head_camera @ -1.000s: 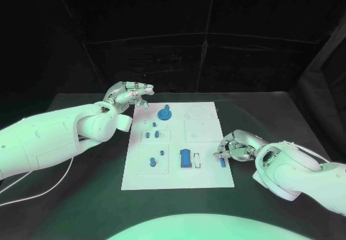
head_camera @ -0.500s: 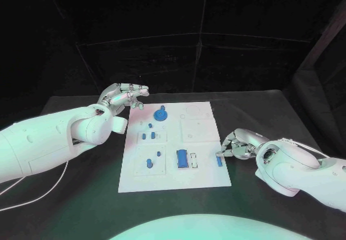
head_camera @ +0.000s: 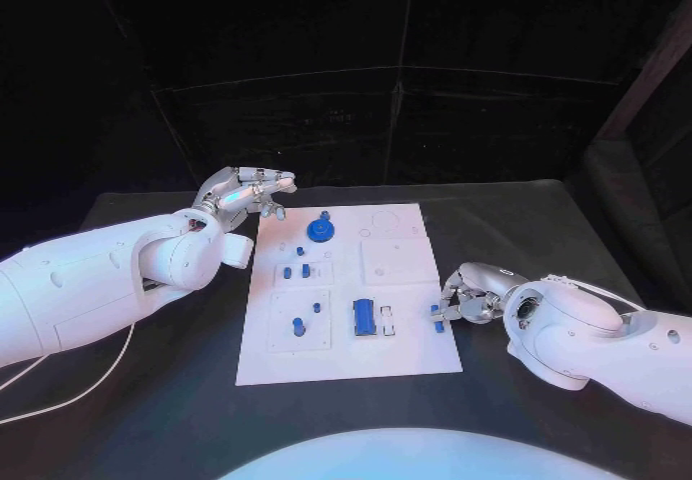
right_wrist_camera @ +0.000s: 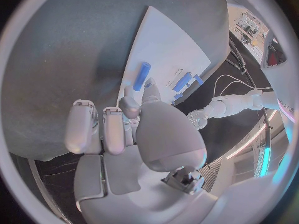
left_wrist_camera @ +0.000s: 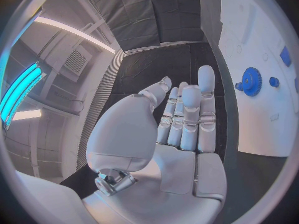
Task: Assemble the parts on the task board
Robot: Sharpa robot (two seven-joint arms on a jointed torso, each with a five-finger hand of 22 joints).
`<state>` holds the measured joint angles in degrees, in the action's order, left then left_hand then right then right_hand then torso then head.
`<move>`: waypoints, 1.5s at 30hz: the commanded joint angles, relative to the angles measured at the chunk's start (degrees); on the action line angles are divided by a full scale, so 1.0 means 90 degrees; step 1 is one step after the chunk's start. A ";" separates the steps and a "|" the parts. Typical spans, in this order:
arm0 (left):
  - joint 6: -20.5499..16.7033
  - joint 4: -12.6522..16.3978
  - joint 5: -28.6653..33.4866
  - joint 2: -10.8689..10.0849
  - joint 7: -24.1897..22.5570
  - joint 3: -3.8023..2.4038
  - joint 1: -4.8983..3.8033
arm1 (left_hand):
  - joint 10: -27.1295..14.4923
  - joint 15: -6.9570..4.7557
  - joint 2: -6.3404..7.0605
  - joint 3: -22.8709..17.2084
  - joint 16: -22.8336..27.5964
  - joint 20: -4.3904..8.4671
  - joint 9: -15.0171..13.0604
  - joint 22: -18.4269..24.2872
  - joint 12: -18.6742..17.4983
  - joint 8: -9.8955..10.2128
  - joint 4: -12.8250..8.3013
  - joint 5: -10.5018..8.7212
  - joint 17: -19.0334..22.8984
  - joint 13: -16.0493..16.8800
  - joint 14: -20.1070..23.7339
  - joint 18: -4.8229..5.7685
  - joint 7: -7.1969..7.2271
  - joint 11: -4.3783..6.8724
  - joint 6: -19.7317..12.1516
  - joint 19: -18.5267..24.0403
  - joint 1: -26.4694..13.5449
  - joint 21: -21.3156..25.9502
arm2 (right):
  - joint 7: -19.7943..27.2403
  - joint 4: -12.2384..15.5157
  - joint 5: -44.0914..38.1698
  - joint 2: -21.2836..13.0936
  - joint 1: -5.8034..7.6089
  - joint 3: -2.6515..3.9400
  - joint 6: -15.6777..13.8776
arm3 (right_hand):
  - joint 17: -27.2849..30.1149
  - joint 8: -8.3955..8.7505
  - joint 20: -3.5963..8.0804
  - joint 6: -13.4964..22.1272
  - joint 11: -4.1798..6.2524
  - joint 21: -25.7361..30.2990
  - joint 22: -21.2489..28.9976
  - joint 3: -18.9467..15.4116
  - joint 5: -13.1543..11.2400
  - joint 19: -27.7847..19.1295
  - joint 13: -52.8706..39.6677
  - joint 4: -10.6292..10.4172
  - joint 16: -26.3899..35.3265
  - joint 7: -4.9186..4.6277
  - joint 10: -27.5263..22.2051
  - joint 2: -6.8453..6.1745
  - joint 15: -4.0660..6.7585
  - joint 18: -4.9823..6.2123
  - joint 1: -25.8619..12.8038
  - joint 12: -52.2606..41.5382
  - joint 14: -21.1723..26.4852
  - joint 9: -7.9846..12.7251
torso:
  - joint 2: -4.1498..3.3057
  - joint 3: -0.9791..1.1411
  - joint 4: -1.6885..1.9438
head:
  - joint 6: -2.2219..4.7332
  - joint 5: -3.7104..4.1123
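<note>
Black table (head_camera: 173, 400), black curtain behind. White rectangular task board (head_camera: 411, 362) in the middle, long axis running away from the robot.

Left hand (head_camera: 245, 190) hovers at the board's far left corner, off the board, fingers loosely apart with the tips curled, holding nothing. Same pose as 1.0 s ago; the apparent shift is camera motion. Just beside it on the board: blue toothed gear part with a knob (head_camera: 320, 232), also seen past the fingers in the left wrist view (left_wrist_camera: 252, 81).

Mid-board, between the hands: small blue pegs (head_camera: 297, 270), a blue rectangular block (head_camera: 365, 317).

Right hand (head_camera: 469, 297) at the board's right edge, fingers drawn together around a small blue cylindrical pin (head_camera: 438, 318). Pin lies at the fingertips on the board edge (right_wrist_camera: 142, 75); can't tell if it's actually pinched or just touched. Hand sits tighter to the board edge than 1.0 s ago; the pin is in the same spot.
</note>
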<state>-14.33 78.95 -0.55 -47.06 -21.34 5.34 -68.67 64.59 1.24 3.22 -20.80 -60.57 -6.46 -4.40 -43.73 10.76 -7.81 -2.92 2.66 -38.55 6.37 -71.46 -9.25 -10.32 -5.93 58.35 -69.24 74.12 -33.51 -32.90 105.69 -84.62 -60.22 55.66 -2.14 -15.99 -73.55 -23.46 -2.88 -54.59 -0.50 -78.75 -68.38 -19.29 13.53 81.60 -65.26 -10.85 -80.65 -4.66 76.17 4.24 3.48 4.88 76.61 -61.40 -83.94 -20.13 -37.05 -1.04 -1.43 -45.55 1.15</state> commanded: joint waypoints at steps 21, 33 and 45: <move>0.0047 -0.0002 0.0017 0.0026 -0.0035 -0.0005 -0.0008 | -0.0067 -0.0003 -0.0092 0.0057 0.0004 -0.0048 0.0010 0.0023 0.0048 -0.0039 -0.0003 0.0013 0.0016 0.0018 0.0043 -0.0130 0.0004 -0.0011 -0.0063 -0.0019 -0.0004 0.0051 | -0.0449 -0.0105 -0.0988 0.0335 0.0001 -0.0001 0.1080 | 0.0017 -0.0013 0.0074 -0.0029 0.0072 0.0012 0.0032 0.0165 0.0442 0.0006 0.0163 0.0409 0.0029 0.0029 -0.0159 0.0102 0.0067 -0.0072 0.0656 0.0229 -0.0318 -0.0162 | 0.0004 -0.0007 0.0013 | -0.0012 0.0020; 0.0046 -0.0012 0.0017 0.0032 -0.0035 -0.0005 -0.0007 | -0.0067 -0.0003 -0.0092 0.0057 0.0004 -0.0048 0.0010 0.0023 0.0048 -0.0039 -0.0003 0.0013 0.0016 0.0018 0.0043 -0.0130 0.0004 -0.0011 -0.0063 -0.0019 -0.0004 0.0051 | -0.0583 -0.0007 -0.0910 0.0359 0.0001 -0.0001 0.0611 | -0.0088 0.0209 0.0111 -0.0123 0.0119 -0.0028 -0.0055 0.0615 0.1380 0.0052 0.0098 0.0380 -0.0010 0.0075 -0.0084 0.0375 0.0105 -0.0086 0.0849 0.0187 -0.0344 -0.0114 | 0.0006 -0.0007 0.0001 | -0.0009 -0.0008; 0.0049 -0.0025 0.0017 0.0045 -0.0032 -0.0004 -0.0001 | -0.0067 -0.0003 -0.0092 0.0057 0.0004 -0.0048 0.0010 0.0023 0.0048 -0.0039 -0.0003 0.0013 0.0016 0.0018 0.0043 -0.0130 0.0004 -0.0011 -0.0063 -0.0019 -0.0004 0.0051 | -0.0560 0.0318 0.0095 0.0312 0.0004 0.0002 -0.0690 | -0.0155 0.0345 0.0125 -0.0175 0.0121 -0.0030 -0.0064 0.0967 0.1949 0.0059 0.0069 0.0230 -0.0039 0.0073 -0.0056 0.0185 0.0112 -0.0087 0.0805 0.0181 -0.0357 -0.0106 | -0.0007 -0.0009 0.0006 | 0.0009 -0.0044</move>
<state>-14.32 78.71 -0.55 -46.73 -21.31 5.35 -68.63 64.38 1.24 2.99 -20.64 -60.57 -6.45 -4.40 -43.59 11.08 -7.81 -3.08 2.66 -38.47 6.47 -71.46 -9.25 -10.12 -6.14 58.15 -69.24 73.88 -33.11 -37.62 108.12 -87.96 -57.47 55.62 -2.13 -16.82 -74.90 -20.07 -2.12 -55.68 0.63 -78.98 -68.93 -10.93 30.78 81.91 -64.57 -8.87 -80.65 -4.10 75.23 6.83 4.11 4.89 84.14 -59.59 -84.16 -20.65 -37.06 -1.11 -1.38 -45.39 0.80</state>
